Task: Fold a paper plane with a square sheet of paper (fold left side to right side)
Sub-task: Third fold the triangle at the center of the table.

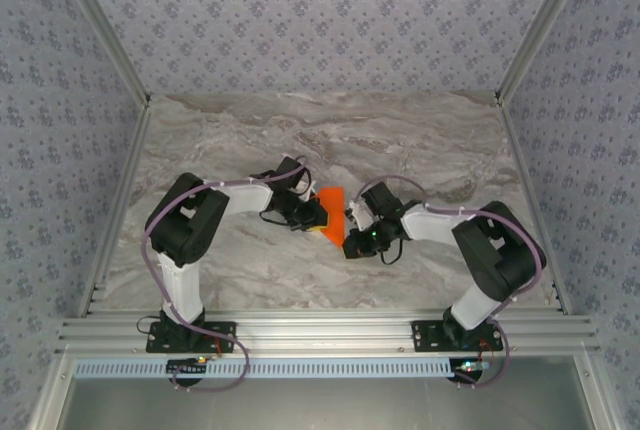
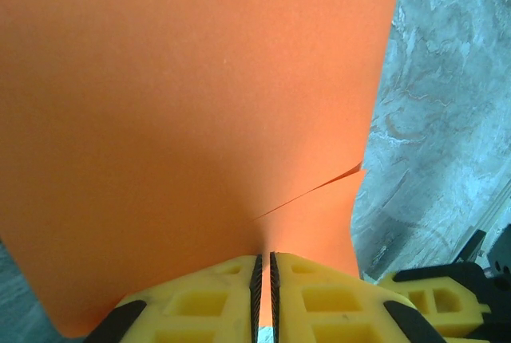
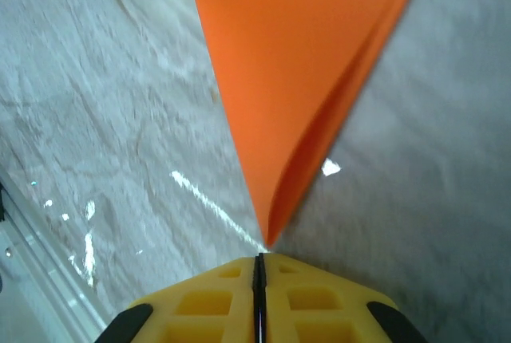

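Top view: paper (image 1: 333, 210) mid-table (image 1: 300, 140), clear of all edges, between 2 grippers. Left gripper (image 1: 317, 216) at paper's left side, right gripper (image 1: 350, 225) at its right.
Left wrist: left gripper (image 2: 265, 262) resting on top of paper (image 2: 184, 120).
Right wrist: right gripper (image 3: 259, 257) at corner of paper (image 3: 303, 80); 2 layers visible.

The left black-and-white arm (image 1: 185, 225) and the right black-and-white arm (image 1: 495, 250) bend inward, elbows out, bringing their wrists close together. The left tool (image 1: 312, 216), yellow-fingered, has its jaws pressed onto the thin orange-red sheet of paper (image 1: 333, 212). The right tool (image 1: 352, 222) is at that sheet's pointed end.
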Motion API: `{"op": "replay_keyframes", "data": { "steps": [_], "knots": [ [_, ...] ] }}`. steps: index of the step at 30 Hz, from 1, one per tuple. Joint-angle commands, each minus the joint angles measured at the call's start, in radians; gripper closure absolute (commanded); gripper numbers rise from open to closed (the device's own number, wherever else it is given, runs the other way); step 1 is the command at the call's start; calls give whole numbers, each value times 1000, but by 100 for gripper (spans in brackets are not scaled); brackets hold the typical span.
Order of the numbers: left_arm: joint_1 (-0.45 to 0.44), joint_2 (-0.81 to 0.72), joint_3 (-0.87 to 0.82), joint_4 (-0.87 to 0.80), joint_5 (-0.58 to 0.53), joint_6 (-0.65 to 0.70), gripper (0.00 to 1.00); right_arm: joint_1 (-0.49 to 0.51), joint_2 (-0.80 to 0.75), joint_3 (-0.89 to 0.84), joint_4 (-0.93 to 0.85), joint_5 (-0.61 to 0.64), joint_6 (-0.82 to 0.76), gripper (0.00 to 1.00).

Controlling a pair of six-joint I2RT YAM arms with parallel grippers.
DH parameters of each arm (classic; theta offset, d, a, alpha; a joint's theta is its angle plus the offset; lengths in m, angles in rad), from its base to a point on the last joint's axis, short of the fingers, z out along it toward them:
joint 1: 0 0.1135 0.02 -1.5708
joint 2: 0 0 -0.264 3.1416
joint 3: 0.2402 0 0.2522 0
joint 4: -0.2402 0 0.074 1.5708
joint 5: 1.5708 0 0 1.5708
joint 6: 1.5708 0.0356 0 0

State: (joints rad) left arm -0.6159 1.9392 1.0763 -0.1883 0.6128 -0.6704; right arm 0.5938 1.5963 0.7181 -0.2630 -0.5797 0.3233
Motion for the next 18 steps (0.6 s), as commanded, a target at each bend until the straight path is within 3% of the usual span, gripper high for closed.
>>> {"op": "replay_keyframes", "data": {
  "steps": [1,6,18],
  "knots": [
    [6,16,-9,-85,-94,20,86,4,-87,13,-95,6,36,93],
    [6,16,-4,-83,-93,20,86,7,-36,64,5,-58,114,94],
    [7,9,3,-82,-86,21,85,6,152,112,-8,58,170,96]
  ]
}}
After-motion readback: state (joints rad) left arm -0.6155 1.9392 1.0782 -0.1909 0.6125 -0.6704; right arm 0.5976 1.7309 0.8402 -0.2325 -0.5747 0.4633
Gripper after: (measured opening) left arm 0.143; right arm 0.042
